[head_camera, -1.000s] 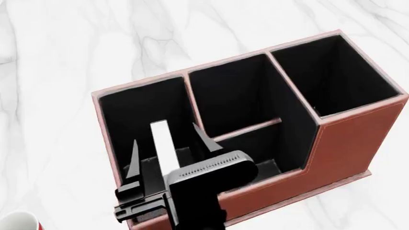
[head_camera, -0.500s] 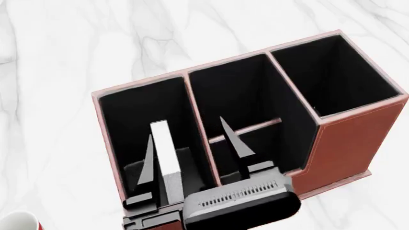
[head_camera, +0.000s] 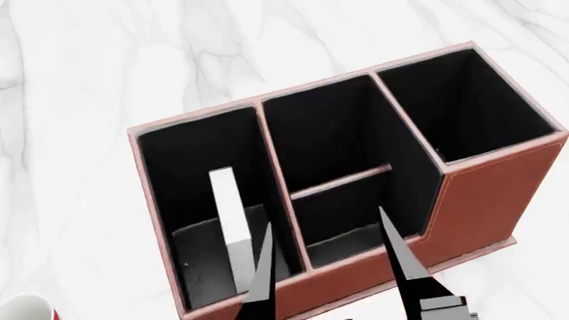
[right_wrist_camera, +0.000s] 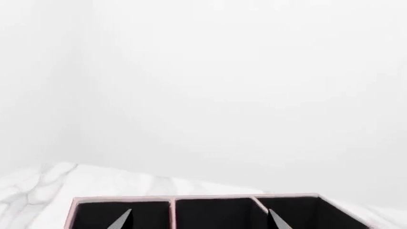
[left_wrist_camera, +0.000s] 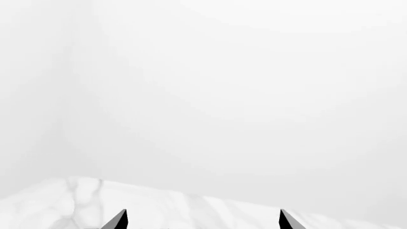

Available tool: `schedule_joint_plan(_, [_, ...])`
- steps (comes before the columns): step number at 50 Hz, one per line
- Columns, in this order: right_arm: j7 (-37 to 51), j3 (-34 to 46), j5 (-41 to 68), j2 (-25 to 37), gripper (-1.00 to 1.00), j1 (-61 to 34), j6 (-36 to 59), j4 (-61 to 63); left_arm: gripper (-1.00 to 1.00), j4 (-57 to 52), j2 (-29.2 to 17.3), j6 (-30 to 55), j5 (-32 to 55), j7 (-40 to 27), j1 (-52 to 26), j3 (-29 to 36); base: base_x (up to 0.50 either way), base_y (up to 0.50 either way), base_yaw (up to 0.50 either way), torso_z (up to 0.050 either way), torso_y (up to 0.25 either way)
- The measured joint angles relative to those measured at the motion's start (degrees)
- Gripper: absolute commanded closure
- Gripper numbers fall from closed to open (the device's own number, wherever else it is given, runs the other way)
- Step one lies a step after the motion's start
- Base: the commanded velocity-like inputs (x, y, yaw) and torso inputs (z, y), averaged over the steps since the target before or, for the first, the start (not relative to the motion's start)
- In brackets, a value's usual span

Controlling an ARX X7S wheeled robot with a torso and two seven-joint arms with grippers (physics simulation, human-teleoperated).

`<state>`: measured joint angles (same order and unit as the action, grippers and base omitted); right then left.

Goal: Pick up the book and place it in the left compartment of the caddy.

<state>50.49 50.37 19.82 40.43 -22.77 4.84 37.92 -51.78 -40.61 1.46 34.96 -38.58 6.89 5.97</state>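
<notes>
One mug: only a red-and-white sliver of the mug (head_camera: 25, 308) shows at the near left corner of the counter (head_camera: 80, 60), apart from the caddy.
Book: the book (head_camera: 229, 220) stands on edge inside the left compartment (head_camera: 191, 173), white page edges up, leaning slightly; nothing grips it.
Caddy: the caddy (head_camera: 494, 200) sits upright on the counter, its two small middle cells and tall end cell holding nothing visible.
Right gripper: the right gripper (head_camera: 334, 267) hangs above the caddy's near wall with its fingers (head_camera: 404, 267) spread wide and nothing between them; the right wrist view looks across the caddy's rim.
Left gripper: the left gripper (left_wrist_camera: 202, 223) shows only two well-separated fingertips at the edge of its wrist view, parted and holding nothing, over bare counter.
Step in hand: by my reading, release is done and the arm is clearing the caddy.
Next move: likely lift the right arm clear without clipping the rim or nudging the leaning book.
</notes>
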Motion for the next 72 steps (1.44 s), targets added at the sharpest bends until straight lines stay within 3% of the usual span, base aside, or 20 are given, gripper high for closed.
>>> schedule_joint_plan(39, [10.2, -7.3, 0.2, 11.0, -1.00, 11.0, -7.8, 3.2, -1.00, 2.4, -1.6, -0.9, 0.2, 0.5, 1.3, -1.4, 0.00, 0.00, 0.00, 0.000, 0.000])
schedule_joint_plan(72, [19.1, -15.1, 1.7, 21.2, -1.00, 20.4, -16.6, 4.3, -1.00, 6.1, -3.0, -8.6, 5.0, 0.2, 11.7, -15.1, 0.00, 0.00, 0.00, 0.000, 0.000])
